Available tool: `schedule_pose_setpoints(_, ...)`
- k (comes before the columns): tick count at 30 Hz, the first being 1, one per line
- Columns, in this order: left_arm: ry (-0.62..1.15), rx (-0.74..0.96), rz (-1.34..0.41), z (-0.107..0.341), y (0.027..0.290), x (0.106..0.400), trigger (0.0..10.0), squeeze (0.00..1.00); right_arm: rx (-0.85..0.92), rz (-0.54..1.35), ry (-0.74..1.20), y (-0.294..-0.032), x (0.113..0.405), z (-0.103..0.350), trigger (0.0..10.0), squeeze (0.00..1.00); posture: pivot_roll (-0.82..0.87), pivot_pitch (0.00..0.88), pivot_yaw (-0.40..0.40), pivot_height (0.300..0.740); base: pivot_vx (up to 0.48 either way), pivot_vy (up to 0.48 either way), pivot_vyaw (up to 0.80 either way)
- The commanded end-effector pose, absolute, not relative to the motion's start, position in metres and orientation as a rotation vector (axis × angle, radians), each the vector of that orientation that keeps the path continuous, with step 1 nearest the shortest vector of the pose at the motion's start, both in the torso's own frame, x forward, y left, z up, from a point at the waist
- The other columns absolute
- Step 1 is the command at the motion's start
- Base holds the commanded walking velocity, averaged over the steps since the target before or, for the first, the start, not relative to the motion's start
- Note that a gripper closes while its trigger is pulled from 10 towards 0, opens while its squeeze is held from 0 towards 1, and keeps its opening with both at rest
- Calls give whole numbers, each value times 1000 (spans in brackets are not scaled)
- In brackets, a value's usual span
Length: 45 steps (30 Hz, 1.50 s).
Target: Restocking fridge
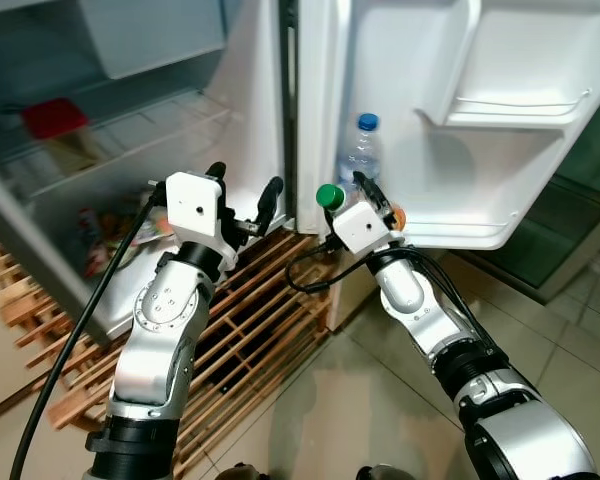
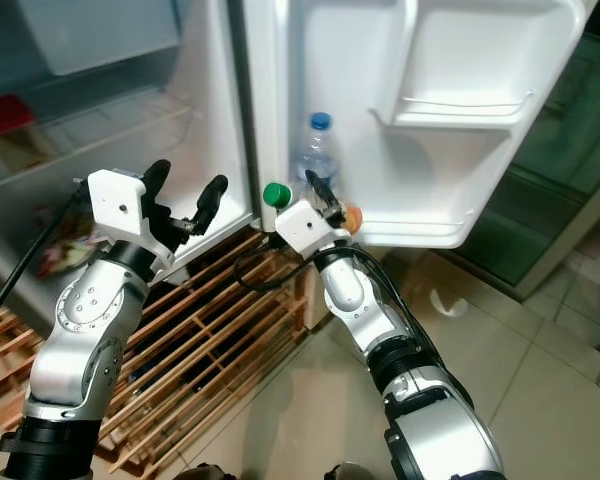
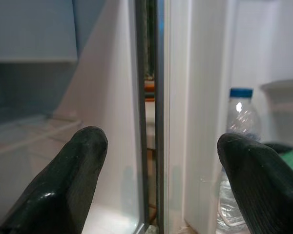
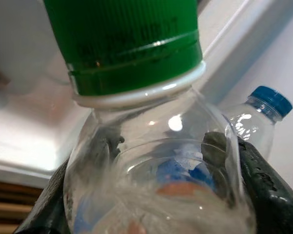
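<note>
Gripping a clear bottle [image 4: 156, 161] with a green cap [image 1: 329, 195], my right gripper [image 1: 372, 205] sits at the bottom corner of the open fridge door [image 1: 500, 120], its 2 black fingers pressed on either side of the bottle's shoulder, as the right wrist view shows through the plastic. I can see something orange and blue low on that bottle, probably its label, but I cannot read it. Just past it, a second bottle with a blue cap [image 1: 367, 122] stands upright in the door's lowest shelf [image 1: 460, 232], close to the hinge side; the held bottle is beside it and lower, at about the level of the shelf's front lip. Higher on the door I see 1 more shelf [image 1: 520, 108] with a rail across its front. My left gripper [image 1: 244, 200] is spread wide with nothing between its fingers [image 3: 78, 165], raised in front of the fridge body's edge near the hinge gap [image 3: 151, 112]. Inside the fridge [image 1: 100, 150] to my left, a red-lidded container [image 1: 55, 118] rests on a wire shelf, and a colourful packet [image 1: 105, 232] lies lower down. Below the fridge there is a wooden slatted rack [image 1: 250, 330] on the tiled floor [image 1: 370, 410].
</note>
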<state>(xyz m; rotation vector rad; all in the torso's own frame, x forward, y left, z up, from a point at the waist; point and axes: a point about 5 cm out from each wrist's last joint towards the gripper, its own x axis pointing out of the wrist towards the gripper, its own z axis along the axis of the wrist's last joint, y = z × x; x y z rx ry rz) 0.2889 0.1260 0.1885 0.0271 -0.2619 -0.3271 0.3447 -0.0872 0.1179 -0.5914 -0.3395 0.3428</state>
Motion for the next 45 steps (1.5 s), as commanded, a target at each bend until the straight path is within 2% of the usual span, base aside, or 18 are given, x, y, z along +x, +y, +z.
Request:
schedule_pose_setpoints(1, -260, 46, -335, 190, 127, 287, 10000, 0, -615, 330, -410, -88, 350, 133, 0, 0, 53, 8, 71, 740, 0, 0, 0)
schedule_pose_setpoints(10, -262, 57, -337, 191, 127, 286, 10000, 0, -651, 278, -539, -93, 356, 156, 0, 0, 49, 18, 70, 740, 0, 0, 0)
schedule_pose_setpoints(18, -243, 85, -357, 187, 126, 278, 10000, 0, -725, 252, -519, -105, 361, 152, 0, 0, 62, 55, 85, 740, 0, 0, 0)
schedule_pose_setpoints(31, -224, 147, -335, 191, 138, 260, 10000, 0, -767, 127, -455, -129, 377, 162, 0, 0, 137, 117, 120, 740, 361, 0, 0)
schedule_pose_setpoints(32, -224, 146, -336, 193, 137, 258, 10000, 0, -621, 75, -378, -136, 380, 163, 0, 0, 146, 128, 118, 740, 0, 0, 0)
schedule_pose_setpoints(33, -224, 146, -336, 193, 137, 258, 10000, 0, -621, 75, -378, -136, 380, 163, 0, 0, 146, 128, 118, 740, 0, 0, 0)
schedule_pose_setpoints(34, -219, 145, -336, 193, 137, 256, 10000, 0, -429, 34, -272, -142, 384, 158, 0, 0, 148, 134, 119, 740, 0, 0, 0)
schedule_pose_setpoints(42, -219, 145, -336, 193, 137, 256, 10000, 0, -429, 34, -272, -142, 384, 158, 0, 0, 148, 134, 119, 740, 0, 0, 0)
schedule_pose_setpoints(43, -216, 145, -336, 193, 137, 255, 10000, 0, -353, 20, -231, -145, 385, 155, 0, 0, 148, 135, 120, 740, 0, 0, 0)
schedule_pose_setpoints(45, -207, 150, -345, 192, 137, 254, 10000, 0, -66, -34, -53, -157, 385, 137, 0, 0, 147, 140, 120, 740, 0, 0, 0)
